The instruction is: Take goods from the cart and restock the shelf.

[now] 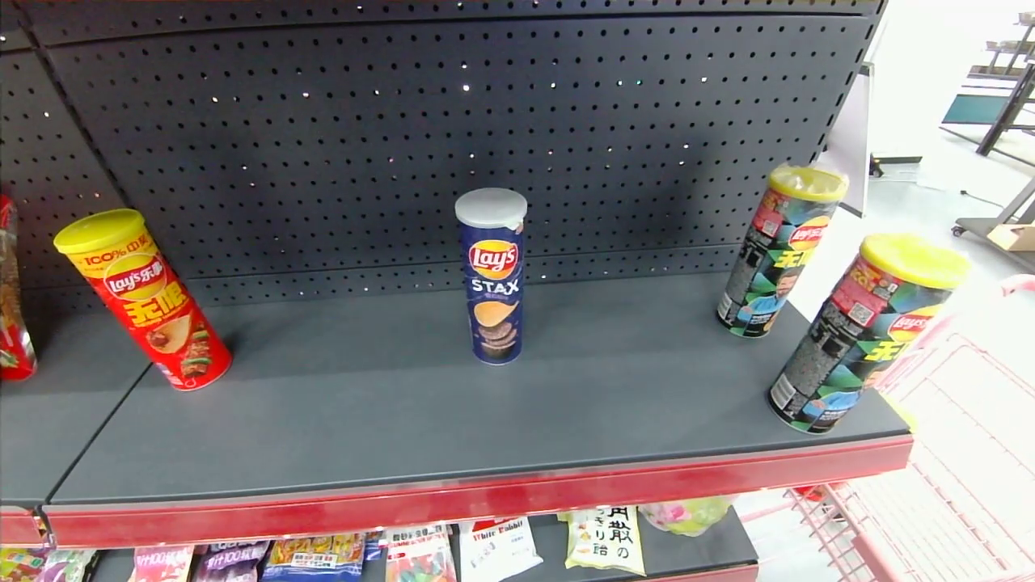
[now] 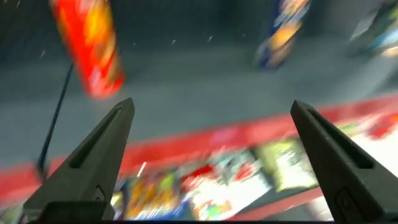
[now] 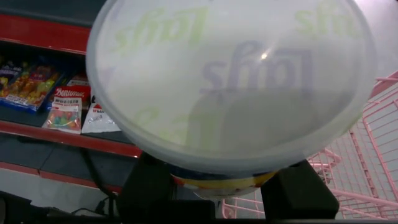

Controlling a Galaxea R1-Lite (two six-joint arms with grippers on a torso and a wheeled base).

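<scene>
On the dark shelf board (image 1: 453, 420) a red chip can (image 1: 145, 299) leans at the left. A blue chip can (image 1: 493, 279) stands upright in the middle, and two black-and-green cans with yellow lids (image 1: 780, 250) (image 1: 865, 335) stand at the right end. My left gripper (image 2: 212, 104) is open in front of the shelf's red edge, with nothing between its fingers; the red can (image 2: 90, 46) and blue can (image 2: 280, 34) lie beyond it. My right gripper (image 3: 221, 190) is shut on a chip can whose translucent lid (image 3: 230, 81) faces the camera, above the pink cart (image 3: 373, 155).
A perforated back panel (image 1: 453, 137) rises behind the shelf. Wide bare gaps lie between the cans. The lower shelf holds several snack bags (image 1: 493, 550). The pink wire cart (image 1: 962, 453) stands at the right, beside the shelf end. A red packet (image 1: 12, 323) sits far left.
</scene>
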